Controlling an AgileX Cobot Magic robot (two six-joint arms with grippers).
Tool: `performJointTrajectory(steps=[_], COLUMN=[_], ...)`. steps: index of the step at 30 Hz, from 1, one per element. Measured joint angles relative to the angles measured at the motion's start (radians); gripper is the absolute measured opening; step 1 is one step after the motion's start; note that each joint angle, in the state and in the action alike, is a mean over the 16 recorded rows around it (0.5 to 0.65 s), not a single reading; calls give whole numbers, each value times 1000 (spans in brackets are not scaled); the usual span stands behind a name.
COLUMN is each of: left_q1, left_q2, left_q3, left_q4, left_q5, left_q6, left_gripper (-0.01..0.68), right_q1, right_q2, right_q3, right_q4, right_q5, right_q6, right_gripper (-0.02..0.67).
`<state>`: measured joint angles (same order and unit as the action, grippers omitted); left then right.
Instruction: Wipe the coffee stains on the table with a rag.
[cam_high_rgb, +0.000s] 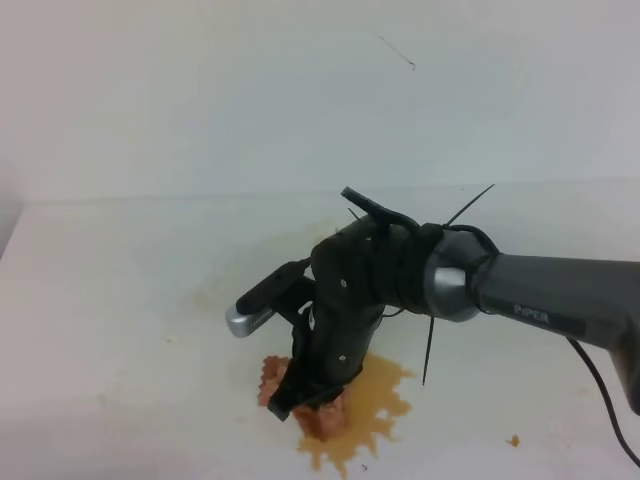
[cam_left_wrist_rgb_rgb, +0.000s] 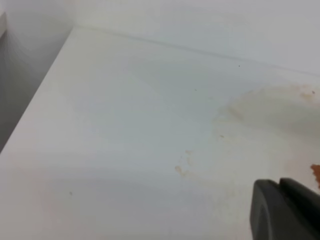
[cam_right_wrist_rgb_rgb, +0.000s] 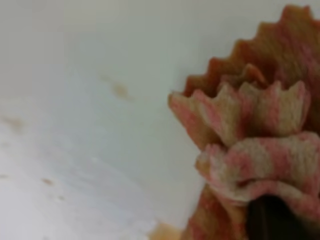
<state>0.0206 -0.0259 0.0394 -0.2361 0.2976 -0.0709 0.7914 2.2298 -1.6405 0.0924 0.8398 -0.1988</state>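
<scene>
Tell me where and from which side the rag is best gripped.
Grip the rag on its bunched upper folds, coming straight down from above. It lies as a crumpled wad flat on the table, so only its raised wrinkles offer purchase; the right gripper already pinches it there.

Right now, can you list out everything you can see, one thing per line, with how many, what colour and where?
coffee stains: one big blotch, amber-brown, ragged edges, front middle of the table, right of the rag and partly under the arm
rag: one, pinkish-orange, bunched, at the left edge of the blotch, pinched in the end effector
crumb: one, tiny, orange, front right
faint smudges: several, pale tan, across the tabletop in the left wrist view
table: one, white, fills the lower part of the high view
wall: one, white, behind the table
right end effector: one, black, closed on the rag
left end effector: one, dark, only a corner shows, low right in its own wrist view
</scene>
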Motion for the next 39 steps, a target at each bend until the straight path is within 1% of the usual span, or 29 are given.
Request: performJointTrajectory(steps=[5, 12, 16, 25, 28, 31, 34, 39], left_q1=[0, 0, 0, 0, 0, 0, 0, 0], left_q2=[0, 0, 0, 2, 2, 2, 2, 2], left_q3=[0, 0, 0, -2, -2, -2, -2, -2], left_q4=[0, 0, 0, 0, 0, 0, 0, 0], left_q5=[0, 0, 0, 1, 1, 1, 1, 1], left_q6=[0, 0, 0, 0, 0, 0, 0, 0], left_gripper=[1, 1, 1, 0, 0, 0, 0, 0], right_q1=[-10, -40, -66, -128, -144, -154, -158, -155], right_q2=[-2, -43, -95, -239, -272, -294, -306, -315], right_q3=[1, 55, 142, 403, 462, 497, 512, 512], right_q4=[-107, -139, -143, -128, -71, 31, 164, 441], right_q5=[19, -35, -117, -315, -333, -320, -293, -250], right_q6=[62, 73, 72, 37, -28, -135, -270, -517], right_gripper=[35, 35, 35, 36, 35, 34, 36, 37])
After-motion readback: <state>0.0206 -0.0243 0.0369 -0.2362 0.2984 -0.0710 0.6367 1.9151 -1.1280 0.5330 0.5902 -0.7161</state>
